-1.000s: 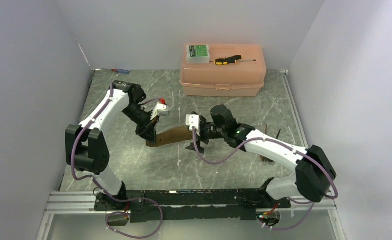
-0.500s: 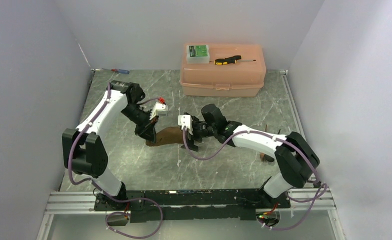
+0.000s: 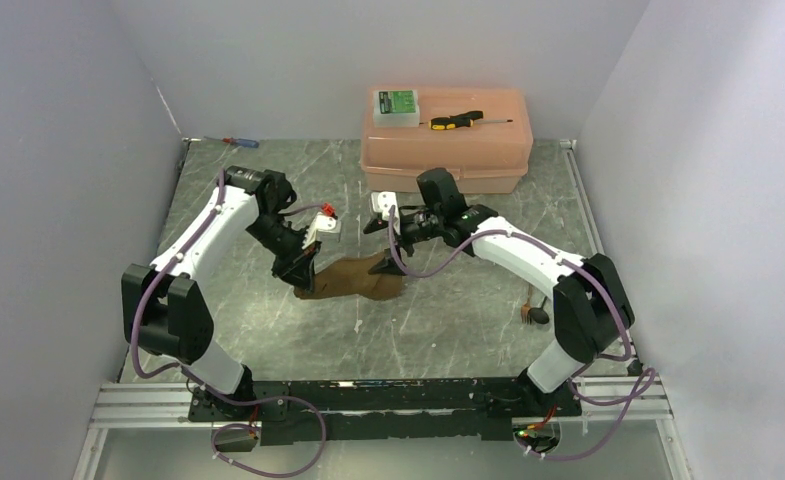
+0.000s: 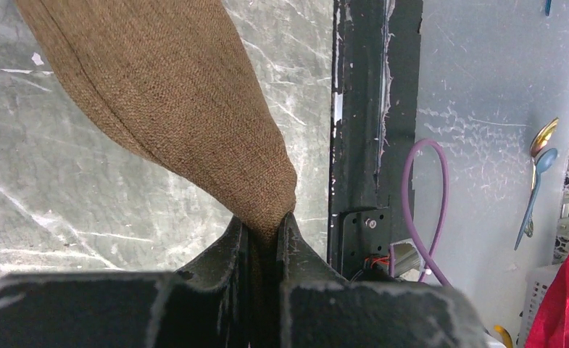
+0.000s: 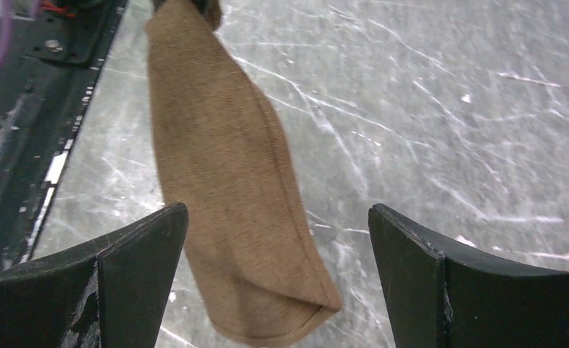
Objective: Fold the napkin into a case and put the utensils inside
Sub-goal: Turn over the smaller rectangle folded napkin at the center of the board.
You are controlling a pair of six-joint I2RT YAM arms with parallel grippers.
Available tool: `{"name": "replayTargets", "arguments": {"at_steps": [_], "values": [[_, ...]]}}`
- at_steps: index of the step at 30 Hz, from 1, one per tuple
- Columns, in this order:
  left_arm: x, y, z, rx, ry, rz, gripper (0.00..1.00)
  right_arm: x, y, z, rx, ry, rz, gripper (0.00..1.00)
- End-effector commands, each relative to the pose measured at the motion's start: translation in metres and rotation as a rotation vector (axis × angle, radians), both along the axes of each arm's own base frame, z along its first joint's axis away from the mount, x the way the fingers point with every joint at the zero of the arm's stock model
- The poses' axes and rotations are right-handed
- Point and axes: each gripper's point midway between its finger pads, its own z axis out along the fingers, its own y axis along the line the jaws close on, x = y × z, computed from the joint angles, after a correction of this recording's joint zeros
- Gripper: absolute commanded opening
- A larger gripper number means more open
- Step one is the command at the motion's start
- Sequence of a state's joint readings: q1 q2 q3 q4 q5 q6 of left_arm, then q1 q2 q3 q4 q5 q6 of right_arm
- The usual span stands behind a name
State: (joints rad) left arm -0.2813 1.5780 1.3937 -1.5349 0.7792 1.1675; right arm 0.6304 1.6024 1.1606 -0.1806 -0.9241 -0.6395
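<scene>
The left end effector (image 4: 265, 226) is pinching the napkin (image 4: 165, 87); the right end effector (image 5: 277, 243) is gaping open just above it.

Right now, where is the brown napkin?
In the top view, the napkin lies mid-table, in front of the pink box, its left end pinched in the left hand; the open right hand hovers above it.

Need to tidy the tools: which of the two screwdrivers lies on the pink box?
The yellow-and-black screwdriver, on the box lid; the blue-and-red one lies on the table at the back left.
</scene>
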Motion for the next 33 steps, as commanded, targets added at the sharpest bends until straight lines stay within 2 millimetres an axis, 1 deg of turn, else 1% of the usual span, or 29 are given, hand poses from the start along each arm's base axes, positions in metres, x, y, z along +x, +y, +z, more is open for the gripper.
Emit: {"name": "replayTargets", "arguments": {"at_steps": [1, 3, 6, 7, 8, 9, 10, 12, 15, 18, 20, 22, 30, 33], "values": [[-0.026, 0.001, 0.021, -0.032, 0.069, -0.033, 0.03, -0.036, 0.003, -0.006, 0.018, 0.126, 0.153, 0.99], [-0.025, 0.001, 0.022, -0.03, 0.066, -0.033, 0.03, -0.042, 0.004, -0.013, 0.018, 0.156, 0.167, 0.99], [-0.025, 0.002, 0.021, -0.023, 0.062, -0.035, 0.03, -0.053, 0.004, -0.017, 0.042, 0.2, 0.199, 1.0], [-0.025, 0.002, 0.021, -0.022, 0.061, -0.037, 0.03, -0.054, 0.004, -0.02, 0.042, 0.214, 0.205, 1.0], [-0.026, 0.003, 0.021, -0.021, 0.059, -0.039, 0.03, -0.052, 0.005, -0.027, 0.031, 0.237, 0.202, 1.0], [-0.025, 0.002, 0.021, -0.023, 0.057, -0.04, 0.03, -0.049, 0.008, -0.029, 0.029, 0.246, 0.206, 1.0], [-0.026, 0.003, 0.021, -0.022, 0.057, -0.042, 0.03, -0.049, 0.008, -0.035, 0.018, 0.277, 0.212, 1.0], [-0.028, 0.001, 0.021, -0.03, 0.053, -0.057, 0.03, -0.044, 0.013, -0.034, 0.028, 0.305, 0.231, 1.0], [-0.031, -0.008, 0.019, -0.047, 0.05, -0.098, 0.03, -0.038, 0.02, -0.032, 0.045, 0.317, 0.249, 1.0], [-0.031, -0.014, 0.019, -0.03, 0.062, -0.129, 0.03, -0.029, 0.023, -0.03, 0.065, 0.326, 0.249, 1.0], [-0.032, -0.012, 0.018, -0.015, 0.047, -0.142, 0.03, -0.025, 0.022, -0.03, 0.078, 0.34, 0.248, 1.0], [-0.032, -0.008, 0.017, -0.003, 0.029, -0.152, 0.03, -0.026, 0.022, -0.034, 0.088, 0.365, 0.245, 1.0], [-0.03, -0.005, 0.02, 0.013, -0.003, -0.147, 0.03, -0.067, 0.011, -0.056, 0.092, 0.53, 0.337, 1.0], [-0.029, -0.005, 0.021, 0.016, -0.011, -0.151, 0.03, -0.079, 0.005, -0.066, 0.096, 0.583, 0.359, 0.99]]}}
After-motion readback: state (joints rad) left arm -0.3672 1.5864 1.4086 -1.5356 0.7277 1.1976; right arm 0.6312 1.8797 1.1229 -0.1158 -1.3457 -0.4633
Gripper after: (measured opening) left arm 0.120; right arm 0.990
